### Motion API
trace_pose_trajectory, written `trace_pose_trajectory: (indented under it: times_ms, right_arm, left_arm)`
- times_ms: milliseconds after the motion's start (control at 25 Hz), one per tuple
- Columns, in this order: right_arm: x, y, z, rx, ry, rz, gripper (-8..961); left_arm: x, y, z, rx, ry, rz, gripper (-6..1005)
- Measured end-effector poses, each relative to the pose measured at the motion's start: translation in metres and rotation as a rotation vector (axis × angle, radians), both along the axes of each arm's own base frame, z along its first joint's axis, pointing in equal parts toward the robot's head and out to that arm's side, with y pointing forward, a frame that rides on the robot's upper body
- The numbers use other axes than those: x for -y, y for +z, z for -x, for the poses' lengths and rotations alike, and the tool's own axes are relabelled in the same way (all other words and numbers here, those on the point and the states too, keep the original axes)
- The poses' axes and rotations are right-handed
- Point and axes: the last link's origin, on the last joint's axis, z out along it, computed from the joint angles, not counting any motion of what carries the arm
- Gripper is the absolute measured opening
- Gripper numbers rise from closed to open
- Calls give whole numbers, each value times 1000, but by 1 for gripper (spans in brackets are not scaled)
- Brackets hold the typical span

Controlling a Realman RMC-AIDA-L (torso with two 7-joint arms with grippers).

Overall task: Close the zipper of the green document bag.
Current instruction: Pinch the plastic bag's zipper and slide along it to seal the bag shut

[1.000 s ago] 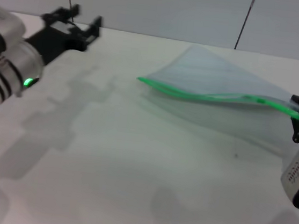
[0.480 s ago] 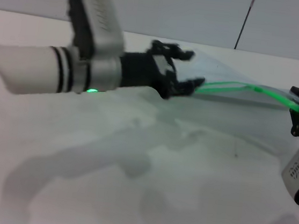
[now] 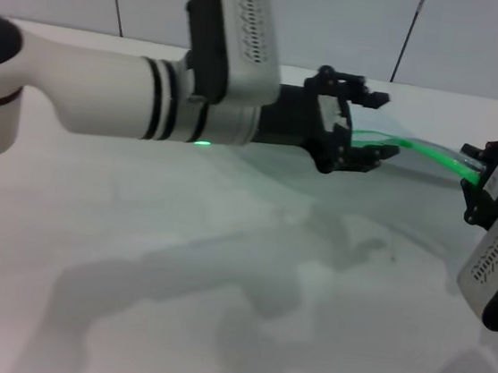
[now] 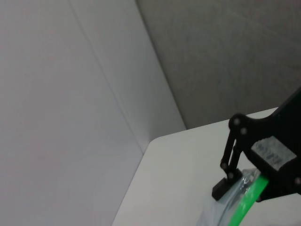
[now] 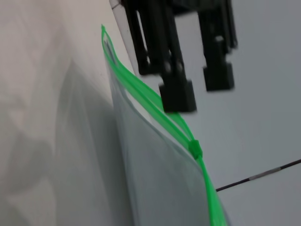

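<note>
Toward the far right of the worktop [image 3: 215,327] lies the green document bag [image 5: 155,183], a flat translucent pouch. Its green-edged side is lifted off the surface, and the left arm hides most of it in the head view.

- Handling (judgement): thin, light, floppy plastic, likely slick. It will bow and slide unless one end is pinned. Not fragile, but the film creases easily.
- Zipper [image 3: 428,153]: bright green strip along the raised long edge. Long axis runs roughly left-right across the scene, curving down toward the right end. The two lips look parted along the stretch left of the slider, so that part reads as open.
- Slider tab [image 5: 195,149]: small green nub on the strip, clearest in the right wrist view, sitting between the two claws.
- Left claw [image 3: 361,127]: reached across from the left, fingers spread wide, straddling the left part of the strip, gripping nothing.
- Right claw [image 3: 484,177]: at the right end of the strip, apparently clamped on that end and holding it up; the left wrist view shows black fingers either side of the green edge.
- Where to grip (judgement): keep the right end anchored, then pinch the slider itself, not the film, and draw it along the strip's axis toward the open end.
</note>
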Motion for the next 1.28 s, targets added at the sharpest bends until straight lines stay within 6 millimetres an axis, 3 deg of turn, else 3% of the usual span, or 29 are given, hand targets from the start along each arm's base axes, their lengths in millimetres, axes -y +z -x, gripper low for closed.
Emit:
trace_pose_trajectory:
  times_ms: [760,1000,1280]
  right_arm:
    - [0,-1,10,2,-3,35,49]
    - [0,-4,14,4,2,48,49]
    - [0,-4,16,3,7,50,49]
  left_arm:
    - [-2,-12,-2,-81,-49,-25,606]
    - [-5,-11,-1,-84,-41,-46,423]
    - [-7,-12,-3,-90,-38,-60,320]
